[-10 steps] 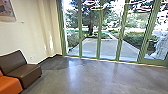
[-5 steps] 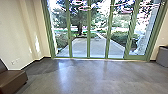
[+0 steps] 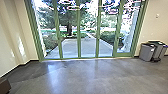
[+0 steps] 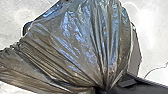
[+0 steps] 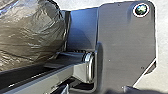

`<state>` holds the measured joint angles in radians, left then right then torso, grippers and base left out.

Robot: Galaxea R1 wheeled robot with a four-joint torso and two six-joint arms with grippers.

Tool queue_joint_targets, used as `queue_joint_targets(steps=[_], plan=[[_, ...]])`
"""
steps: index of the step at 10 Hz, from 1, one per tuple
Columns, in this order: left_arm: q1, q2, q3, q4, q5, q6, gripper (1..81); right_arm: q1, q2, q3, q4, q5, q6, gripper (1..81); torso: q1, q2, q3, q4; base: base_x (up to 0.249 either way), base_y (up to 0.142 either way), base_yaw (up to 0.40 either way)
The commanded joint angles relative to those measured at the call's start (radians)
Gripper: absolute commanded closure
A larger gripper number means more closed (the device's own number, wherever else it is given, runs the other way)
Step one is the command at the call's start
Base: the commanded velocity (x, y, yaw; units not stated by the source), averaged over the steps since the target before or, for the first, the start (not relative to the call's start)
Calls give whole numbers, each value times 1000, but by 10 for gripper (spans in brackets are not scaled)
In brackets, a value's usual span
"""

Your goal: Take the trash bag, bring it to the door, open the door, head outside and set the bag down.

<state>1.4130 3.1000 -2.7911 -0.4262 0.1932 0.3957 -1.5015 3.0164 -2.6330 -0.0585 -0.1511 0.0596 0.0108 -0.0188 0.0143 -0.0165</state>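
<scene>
Across the floor (image 3: 87, 77) in the head view, faced the green-framed glass wall (image 3: 79, 37), having swung rightward within the last second. Lost nearly all of the brown seat (image 3: 4, 86) past the left edge, and brought two grey bins (image 3: 147, 52) fully into sight beyond the wall's right end. Shifted the door (image 3: 123, 53), closed, nearer the line ahead by that turn; took it as lining up for the doorway, with opening, going out and setting down all undone. Made out the paved path (image 3: 86, 47) beyond the panes. In the left wrist view, found the trash bag (image 4: 75, 37) pulled into long, tight folds, running down to a bunched neck at the left gripper (image 4: 100, 89); read that as clamped on the plastic. In the right wrist view, met the bag's bulging side near the robot's dark plate (image 5: 125, 37). Could not tell the state of the right gripper, apart or together. Judged snagging against the robot's own body a risk during turns.
</scene>
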Motion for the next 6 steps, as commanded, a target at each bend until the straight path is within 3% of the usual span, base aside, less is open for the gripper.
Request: queue_joint_targets(steps=[1,6], plan=[[-67,5,1,1,69,6,811,56,3,2,-6,-58,-1,10,0,0,0,0,0,0,-306],[-68,5,1,1,68,6,811,57,5,-1,-6,-58,-1,10,0,0,0,0,0,0,-306]])
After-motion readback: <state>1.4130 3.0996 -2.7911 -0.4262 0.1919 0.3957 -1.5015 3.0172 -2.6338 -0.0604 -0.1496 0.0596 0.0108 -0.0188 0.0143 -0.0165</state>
